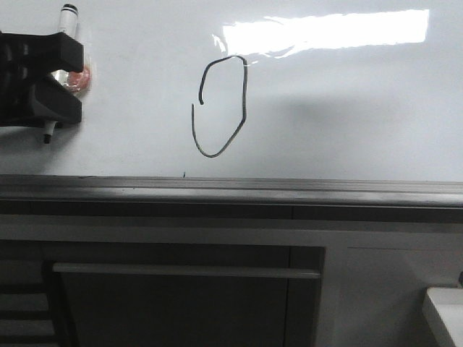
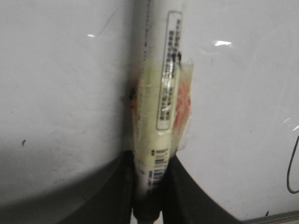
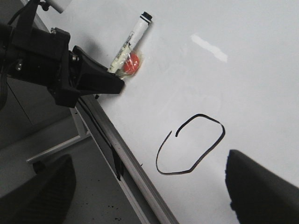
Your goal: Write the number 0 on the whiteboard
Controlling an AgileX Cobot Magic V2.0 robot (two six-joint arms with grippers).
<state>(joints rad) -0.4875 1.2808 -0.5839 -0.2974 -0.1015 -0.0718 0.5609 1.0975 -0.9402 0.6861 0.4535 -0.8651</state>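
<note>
The whiteboard (image 1: 347,108) fills the upper front view. The number 0 (image 1: 245,101) is drawn on it as a thin black tall oval with a small gap on its left side. My left gripper (image 1: 43,76) is at the board's far left, well left of the 0, shut on a white marker (image 1: 66,22) whose tip (image 1: 48,137) points down. The left wrist view shows the marker (image 2: 163,93) clamped between the black fingers (image 2: 112,196). My right gripper (image 3: 149,196) is open and empty, off the board, and its view shows the 0 (image 3: 205,156).
A grey metal ledge (image 1: 231,189) runs along the board's lower edge. Dark grey cabinet panels with a pale handle bar (image 1: 184,272) lie below it. A white object (image 1: 445,311) sits at the lower right. Bright glare (image 1: 325,32) lies on the board's top.
</note>
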